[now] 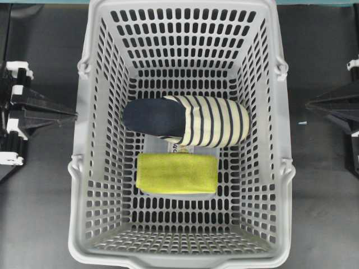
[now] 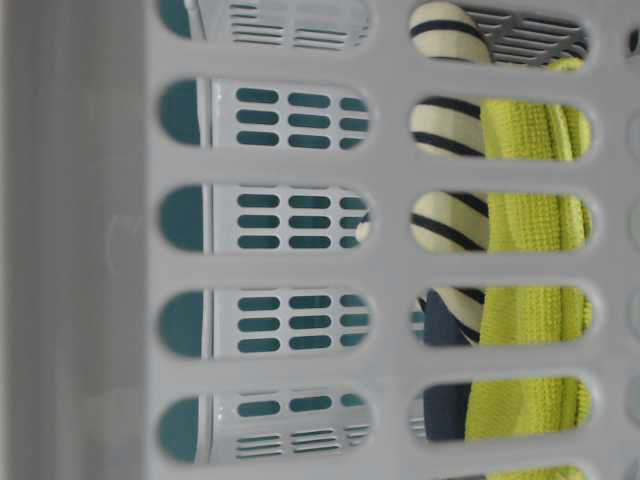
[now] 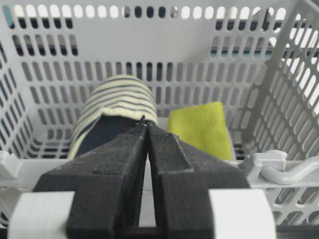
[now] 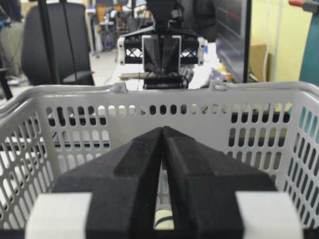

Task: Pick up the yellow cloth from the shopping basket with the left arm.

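The yellow cloth (image 1: 176,174) lies folded flat on a small clear plastic box near the middle of the grey shopping basket (image 1: 76,235). It also shows in the left wrist view (image 3: 199,127) and through the wall slots in the table-level view (image 2: 530,220). My left gripper (image 1: 74,116) is shut and empty, outside the basket's left wall. In the left wrist view its tips (image 3: 146,121) sit level with the rim, the cloth ahead and to their right. My right gripper (image 1: 308,104) is shut and empty outside the right wall (image 4: 162,128).
A cream slipper with navy stripes (image 1: 207,120) lies across the basket just beyond the cloth, also in the left wrist view (image 3: 117,97). A small clear plastic box (image 1: 185,149) lies under the cloth and slipper. The basket's high slotted walls (image 3: 149,50) surround everything.
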`<action>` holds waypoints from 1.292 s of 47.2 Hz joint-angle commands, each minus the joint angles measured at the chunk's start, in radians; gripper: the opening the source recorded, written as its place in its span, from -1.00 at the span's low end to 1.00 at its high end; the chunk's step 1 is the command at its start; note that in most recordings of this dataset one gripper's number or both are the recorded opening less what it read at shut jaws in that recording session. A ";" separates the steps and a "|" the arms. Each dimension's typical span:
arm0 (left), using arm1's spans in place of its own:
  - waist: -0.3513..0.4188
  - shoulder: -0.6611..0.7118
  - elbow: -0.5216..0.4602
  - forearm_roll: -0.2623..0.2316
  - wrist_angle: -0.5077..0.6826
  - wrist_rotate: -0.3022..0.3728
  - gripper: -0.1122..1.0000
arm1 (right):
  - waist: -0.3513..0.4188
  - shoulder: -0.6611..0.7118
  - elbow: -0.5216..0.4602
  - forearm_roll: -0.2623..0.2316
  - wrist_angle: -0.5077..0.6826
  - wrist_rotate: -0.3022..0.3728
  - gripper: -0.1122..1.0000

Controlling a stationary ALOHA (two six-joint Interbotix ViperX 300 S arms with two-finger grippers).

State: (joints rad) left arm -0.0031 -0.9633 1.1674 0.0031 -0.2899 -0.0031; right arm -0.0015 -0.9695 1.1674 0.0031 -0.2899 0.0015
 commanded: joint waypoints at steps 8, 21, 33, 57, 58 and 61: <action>-0.005 -0.012 -0.150 0.041 0.184 -0.017 -0.80 | -0.005 0.008 0.000 0.005 0.000 0.006 -0.81; -0.009 0.149 -0.486 0.041 0.589 -0.009 -0.80 | -0.005 0.005 -0.005 0.005 0.017 0.005 -0.81; -0.037 0.433 -0.804 0.043 0.948 0.005 -0.80 | -0.005 0.003 -0.005 0.006 0.040 0.006 -0.81; -0.123 0.874 -1.118 0.043 1.178 -0.006 -0.79 | -0.005 -0.006 -0.006 0.009 0.038 0.006 -0.81; -0.126 0.894 -1.129 0.043 1.178 -0.014 -0.79 | -0.005 -0.006 -0.006 0.008 0.038 0.006 -0.81; -0.129 0.933 -1.144 0.043 1.180 -0.018 -0.73 | -0.005 -0.008 -0.006 0.009 0.035 0.006 -0.81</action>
State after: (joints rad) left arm -0.1212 -0.0644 0.0690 0.0414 0.8897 -0.0199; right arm -0.0046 -0.9802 1.1750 0.0092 -0.2439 0.0061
